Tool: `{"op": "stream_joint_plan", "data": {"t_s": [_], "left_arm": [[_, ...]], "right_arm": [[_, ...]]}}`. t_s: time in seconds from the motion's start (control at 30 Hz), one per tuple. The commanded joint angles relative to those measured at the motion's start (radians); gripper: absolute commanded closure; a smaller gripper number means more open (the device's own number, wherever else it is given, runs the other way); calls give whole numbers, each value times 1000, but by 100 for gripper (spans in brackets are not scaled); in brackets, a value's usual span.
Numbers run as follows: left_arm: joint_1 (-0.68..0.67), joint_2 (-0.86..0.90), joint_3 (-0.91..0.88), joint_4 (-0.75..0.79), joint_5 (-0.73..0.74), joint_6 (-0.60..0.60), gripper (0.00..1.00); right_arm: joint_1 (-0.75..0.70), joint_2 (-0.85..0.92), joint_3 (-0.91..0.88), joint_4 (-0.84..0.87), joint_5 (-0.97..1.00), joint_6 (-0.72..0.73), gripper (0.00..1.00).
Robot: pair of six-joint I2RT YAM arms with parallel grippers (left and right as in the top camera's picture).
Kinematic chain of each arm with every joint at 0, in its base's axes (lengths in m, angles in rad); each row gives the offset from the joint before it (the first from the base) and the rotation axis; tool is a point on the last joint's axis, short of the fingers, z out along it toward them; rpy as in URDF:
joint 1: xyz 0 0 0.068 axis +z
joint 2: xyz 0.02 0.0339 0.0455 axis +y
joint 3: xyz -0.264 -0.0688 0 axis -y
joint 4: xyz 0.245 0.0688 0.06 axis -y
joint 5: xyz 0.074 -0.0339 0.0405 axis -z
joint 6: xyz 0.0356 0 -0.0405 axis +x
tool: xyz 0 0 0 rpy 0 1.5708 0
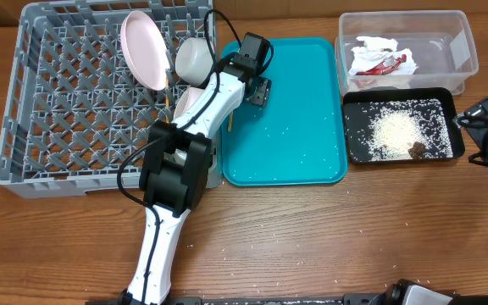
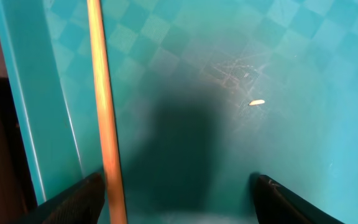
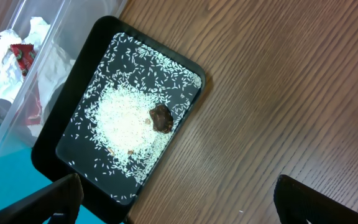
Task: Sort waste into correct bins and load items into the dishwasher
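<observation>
While left gripper [image 2: 176,183] was spread open around off-centre chopstick [image 2: 101,93] | it could be knocked aside by near finger | right gripper [image 3: 178,183] found open.

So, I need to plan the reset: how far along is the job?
Done: wrapper and tissue sit in the clear tub, rice and a brown scrap in the black tray, pink plate and a white bowl in the grey rack. In hand: left gripper, jaws open, over a chopstick on the teal tray. Left: loading that chopstick and clearing stray grains there.
</observation>
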Motion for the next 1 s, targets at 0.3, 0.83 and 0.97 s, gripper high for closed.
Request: {"op": "stream_joint_plan", "data": {"t_s": [0.3, 0.83, 0.97], "left_arm": [[-1, 48, -15, -96, 21, -357, 23], [-168, 48, 10, -178, 217, -314, 96], [-192, 40, 120, -309, 296, -263, 96]], "right_arm": [[-4, -2, 12, 6, 11, 3, 0], [-4, -2, 12, 6, 11, 3, 0], [-4, -2, 12, 6, 11, 3, 0]]}}
